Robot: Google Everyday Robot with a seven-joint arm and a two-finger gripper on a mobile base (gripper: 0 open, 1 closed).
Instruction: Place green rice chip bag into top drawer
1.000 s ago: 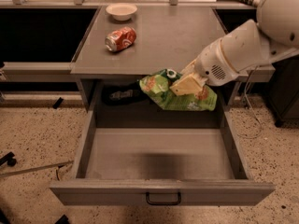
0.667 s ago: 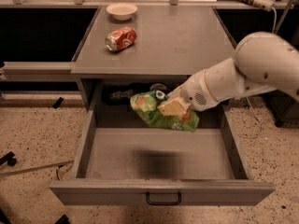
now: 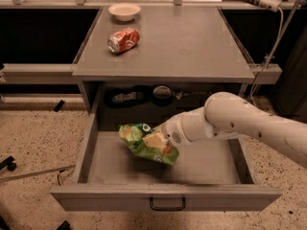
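Observation:
The green rice chip bag (image 3: 146,143) is a crinkly light-green foil bag held inside the open top drawer (image 3: 165,198), just above its grey floor at the middle left. My gripper (image 3: 159,139) reaches in from the right on a white arm and is shut on the bag's middle. The drawer is pulled fully out, and its flat front panel has a small dark handle (image 3: 167,204) at the centre.
A crushed red soda can (image 3: 123,40) and a small white bowl (image 3: 124,11) lie on the grey cabinet top (image 3: 192,42). Dark items sit in the recess behind the drawer (image 3: 144,96). Speckled floor lies to the left, cables at the far right.
My arm has lowered and moved left, carrying the bag from above the drawer's back edge down into the drawer near its floor.

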